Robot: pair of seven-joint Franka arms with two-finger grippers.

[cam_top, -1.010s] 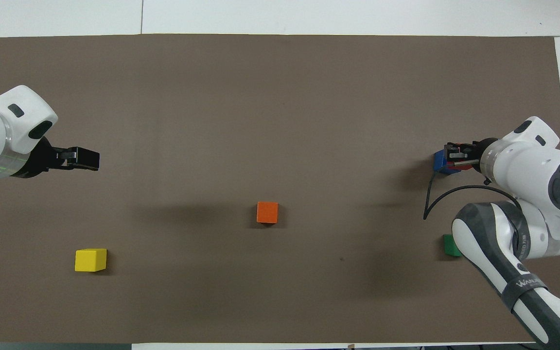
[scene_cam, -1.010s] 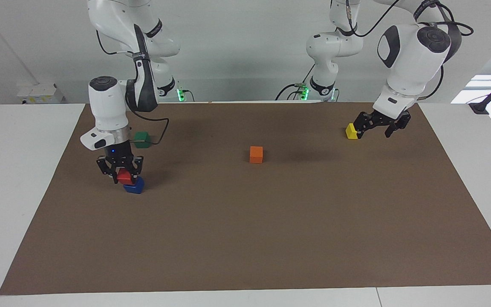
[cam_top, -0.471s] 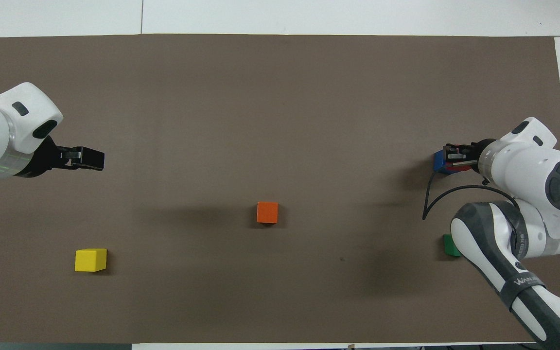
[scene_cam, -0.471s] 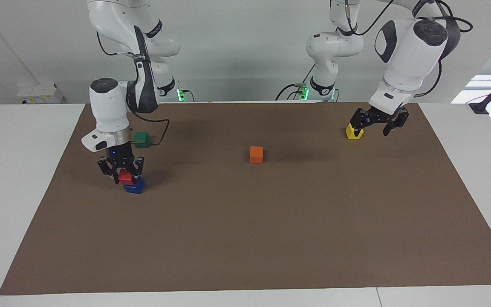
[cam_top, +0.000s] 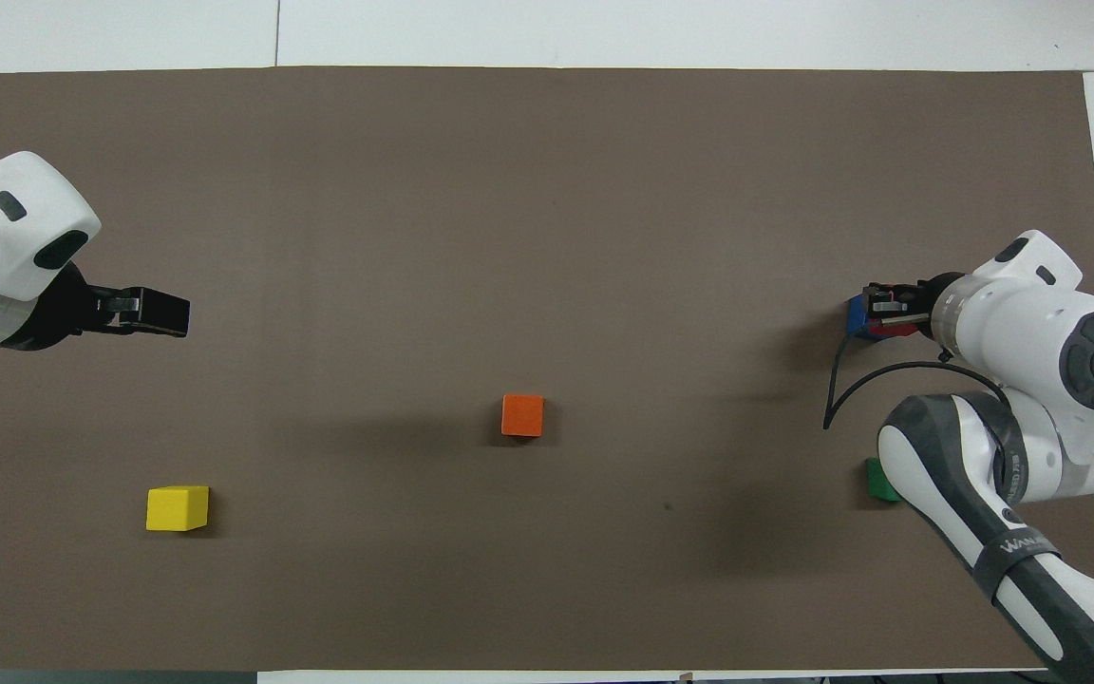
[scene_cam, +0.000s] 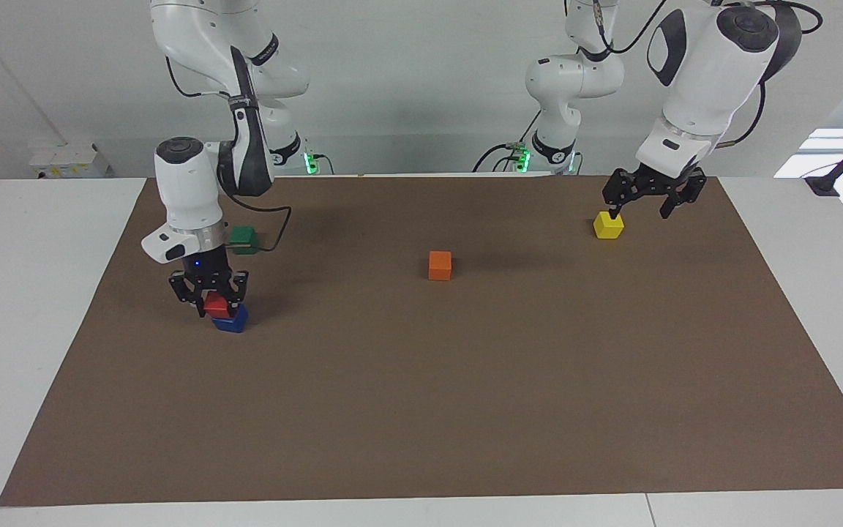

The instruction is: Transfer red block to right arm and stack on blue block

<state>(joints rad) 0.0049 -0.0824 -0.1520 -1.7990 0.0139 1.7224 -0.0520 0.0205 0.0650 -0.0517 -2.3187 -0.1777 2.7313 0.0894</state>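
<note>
Bright even light, soft shadows (sharp focus)

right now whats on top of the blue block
The red block sits on the blue block, with the right gripper shut on it. The blue block's top face is covered.

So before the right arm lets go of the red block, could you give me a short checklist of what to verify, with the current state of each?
1. Red block gripped by the right gripper: ok, its fingers are shut on it.
2. Red block seated on the blue block: ok, it appears to rest on top in the facing view.
3. Red block squarely centred on the blue one: cannot tell, the gripper covers most of it.
4. Green block apart from the stack: ok, it sits nearer to the robots.
5. Left gripper out of the way: ok, open and raised above the mat by the yellow block.
</note>
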